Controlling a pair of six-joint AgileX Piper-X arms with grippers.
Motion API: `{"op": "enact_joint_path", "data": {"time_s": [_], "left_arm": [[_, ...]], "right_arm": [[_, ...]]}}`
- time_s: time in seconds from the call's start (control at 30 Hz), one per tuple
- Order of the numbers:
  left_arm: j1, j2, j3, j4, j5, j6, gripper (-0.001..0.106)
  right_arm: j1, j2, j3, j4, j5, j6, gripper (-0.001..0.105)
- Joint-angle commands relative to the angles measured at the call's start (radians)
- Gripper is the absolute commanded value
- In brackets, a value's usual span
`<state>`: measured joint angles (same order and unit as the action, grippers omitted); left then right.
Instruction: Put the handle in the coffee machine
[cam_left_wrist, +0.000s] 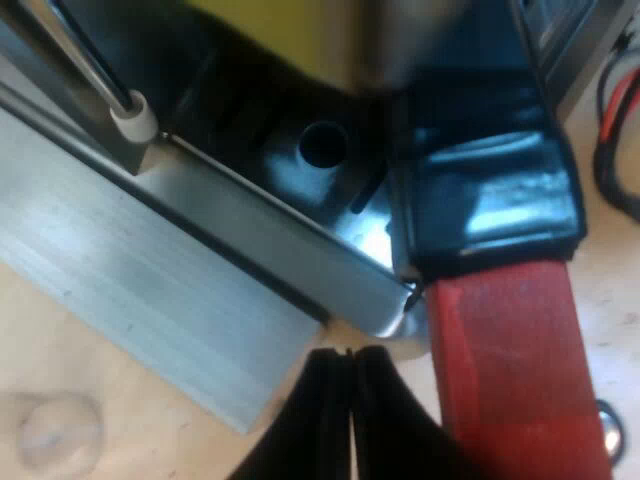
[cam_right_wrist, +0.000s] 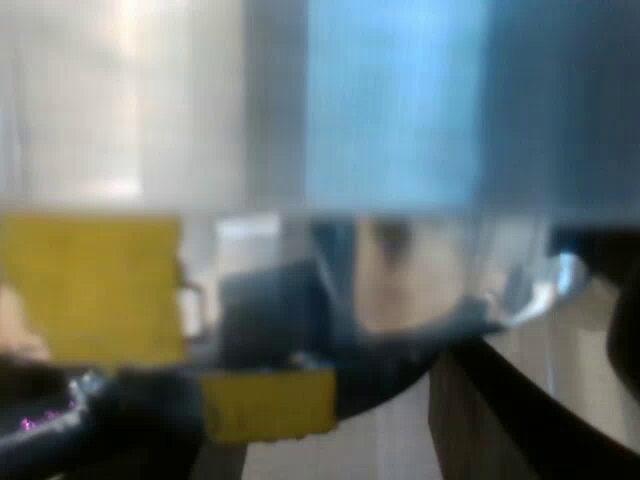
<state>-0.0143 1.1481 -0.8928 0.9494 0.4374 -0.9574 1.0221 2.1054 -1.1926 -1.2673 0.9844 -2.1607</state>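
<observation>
Two fingers of the left gripper (cam_left_wrist: 347, 365) sit pressed together, empty, just beside the handle (cam_left_wrist: 510, 350), whose dark end reaches under the machine (cam_left_wrist: 280, 185). Seating seems underway; next, probably a locking turn.

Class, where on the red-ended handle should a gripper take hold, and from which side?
Grip the handle by its red end: it is straight, flat-faced and juts clear of the machine. Probably come in from beyond its tip, fingers spanning its width.

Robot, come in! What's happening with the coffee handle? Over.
Left gripper shut, empty, beside dark handle with red end. Handle at silver espresso machine's front, over black drip tray. Nothing seen blocking.
</observation>
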Motion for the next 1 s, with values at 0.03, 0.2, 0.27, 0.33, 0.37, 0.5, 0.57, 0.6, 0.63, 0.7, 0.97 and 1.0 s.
{"op": "enact_joint_path", "data": {"time_s": [0.03, 0.2, 0.27, 0.33, 0.37, 0.5, 0.57, 0.6, 0.63, 0.7, 0.97, 1.0], "left_arm": [[-0.065, -0.041, 0.048, -0.037, -0.030, -0.067, 0.000], [-0.154, -0.078, 0.069, -0.089, -0.083, -0.145, 0.000], [-0.160, -0.079, 0.069, -0.091, -0.080, -0.144, 0.000], [-0.160, -0.079, 0.069, -0.087, -0.070, -0.144, 0.000], [-0.160, -0.079, 0.069, -0.086, -0.053, -0.144, 0.000], [-0.160, -0.079, 0.069, -0.087, 0.000, -0.154, 0.000], [-0.160, -0.079, 0.069, -0.084, 0.049, -0.189, 0.000], [-0.160, -0.079, 0.069, -0.080, 0.072, -0.192, 0.000], [-0.160, -0.079, 0.069, -0.072, 0.111, -0.202, 0.000], [-0.167, -0.079, 0.069, -0.068, 0.116, -0.221, 0.000], [-0.235, -0.079, 0.069, -0.071, 0.114, -0.231, 0.000], [-0.239, -0.079, 0.069, -0.071, 0.114, -0.231, 0.000]], "right_arm": [[-0.004, -0.038, -0.030, -0.101, -0.018, 0.008, 0.045], [-0.004, -0.038, -0.030, -0.095, -0.018, -0.020, 0.045], [-0.004, -0.040, -0.030, -0.095, -0.018, -0.035, 0.045], [-0.004, -0.042, -0.030, -0.095, -0.018, -0.034, 0.045], [-0.004, -0.044, -0.030, -0.095, -0.018, -0.030, 0.045], [-0.004, -0.051, -0.030, -0.061, -0.018, 0.008, 0.045], [-0.004, -0.055, -0.028, -0.030, -0.022, 0.038, 0.045], [-0.004, -0.057, -0.028, -0.025, -0.024, 0.048, 0.045], [-0.001, -0.062, -0.026, 0.000, -0.025, 0.083, 0.045], [0.002, -0.074, -0.020, 0.062, -0.030, 0.127, 0.045], [0.008, -0.176, 0.098, 0.321, -0.137, 0.303, 0.045], [0.008, -0.181, 0.108, 0.328, -0.139, 0.303, 0.045]]}}
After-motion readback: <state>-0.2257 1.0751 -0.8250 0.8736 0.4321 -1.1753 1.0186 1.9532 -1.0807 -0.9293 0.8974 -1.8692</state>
